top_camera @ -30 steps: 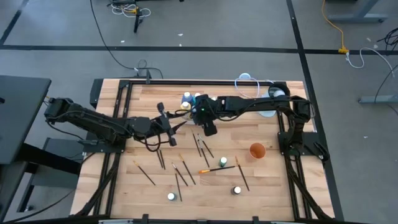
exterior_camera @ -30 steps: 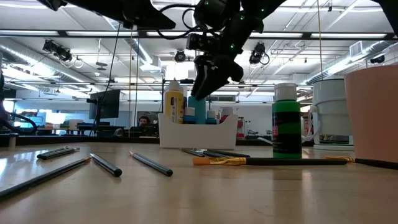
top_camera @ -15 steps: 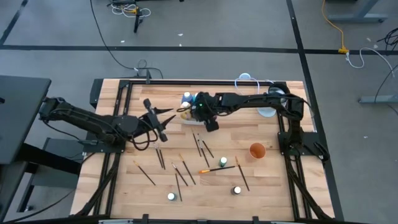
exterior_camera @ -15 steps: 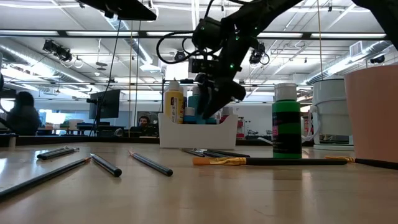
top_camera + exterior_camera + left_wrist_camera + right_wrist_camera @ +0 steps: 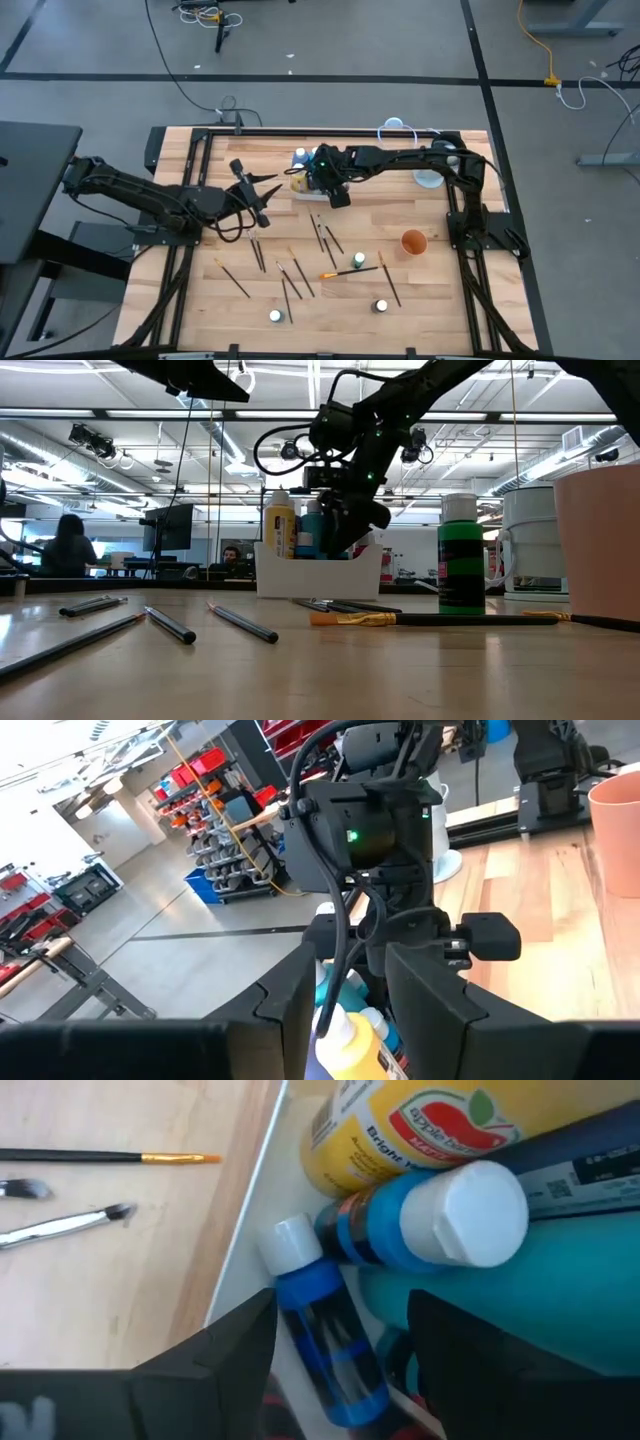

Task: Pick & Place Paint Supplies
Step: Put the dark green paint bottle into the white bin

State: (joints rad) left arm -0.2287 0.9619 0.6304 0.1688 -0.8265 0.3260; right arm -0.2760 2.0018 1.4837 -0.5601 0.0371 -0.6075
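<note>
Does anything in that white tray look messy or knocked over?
Yes. In the white tray, a small blue bottle lies tipped against a bigger blue bottle and the yellow bottle, not standing upright. The open right gripper hangs right over it.

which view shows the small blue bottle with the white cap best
The right wrist view: the small blue white-capped bottle lies tilted in the white bin below the open right gripper. High, low and left wrist views show only the bin's bottle cluster; this bottle can't be singled out.
</note>
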